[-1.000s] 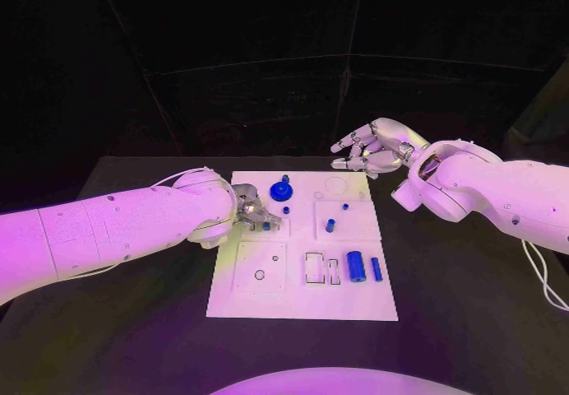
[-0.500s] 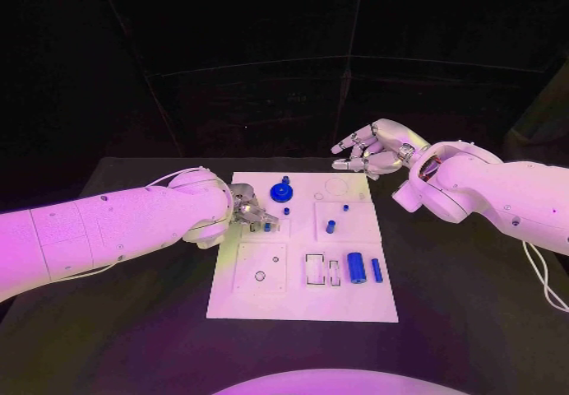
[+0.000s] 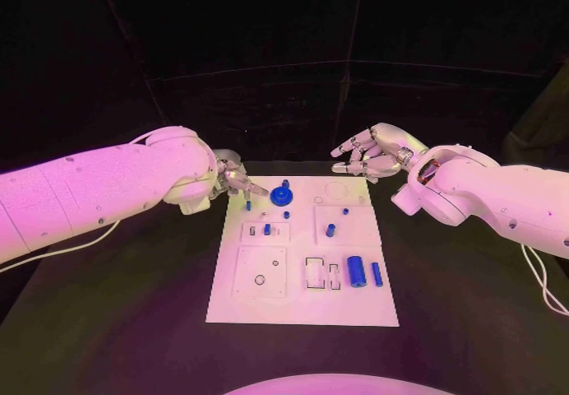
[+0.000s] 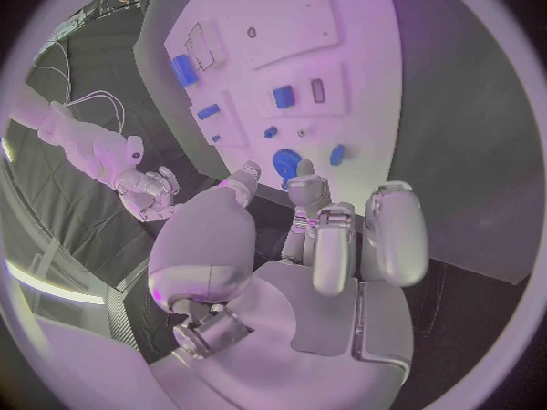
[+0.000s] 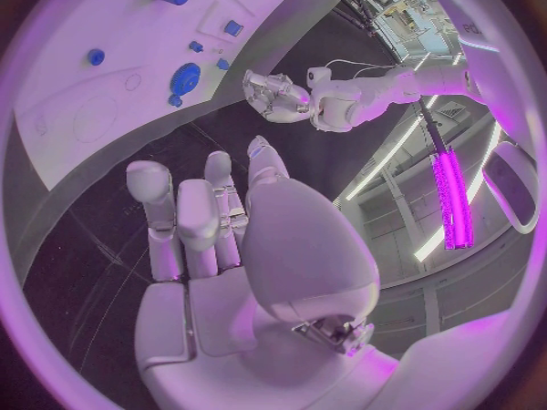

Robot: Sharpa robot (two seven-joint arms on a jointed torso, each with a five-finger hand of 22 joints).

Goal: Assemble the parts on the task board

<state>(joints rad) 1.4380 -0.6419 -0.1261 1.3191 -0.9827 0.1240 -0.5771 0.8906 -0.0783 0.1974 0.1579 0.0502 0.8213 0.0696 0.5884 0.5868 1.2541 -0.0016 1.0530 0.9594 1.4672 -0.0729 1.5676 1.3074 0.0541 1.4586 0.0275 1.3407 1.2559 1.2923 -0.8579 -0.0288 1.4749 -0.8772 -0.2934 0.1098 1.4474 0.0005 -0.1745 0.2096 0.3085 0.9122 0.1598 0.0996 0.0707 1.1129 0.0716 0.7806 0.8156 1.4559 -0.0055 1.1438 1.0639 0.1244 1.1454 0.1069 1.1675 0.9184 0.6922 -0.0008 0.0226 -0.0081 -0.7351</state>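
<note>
Head, board: the white board [image 3: 303,304] lies mid-desk [image 3: 107,329], its long side running away from the robot, dark desk free on both flanks.
Head, left hand: the left hand [image 3: 233,181] hovers at the board's far left corner, just beside the round blue part [image 3: 281,195]; whether it touches it I cannot tell.
Head, right hand: the right hand [image 3: 373,154] hangs beyond the board's far right corner, fingers apart, holding nothing.
Head, other parts: a blue cylinder [image 3: 356,267] and a slimmer pin [image 3: 376,273] lie near the board's right edge.
Left wrist: fingers [image 4: 342,237] loosely curled, nothing between them; the round part [image 4: 287,164] lies just past the fingertips.
Right wrist: fingers [image 5: 182,219] parted, empty, off the board's edge over bare desk.
</note>
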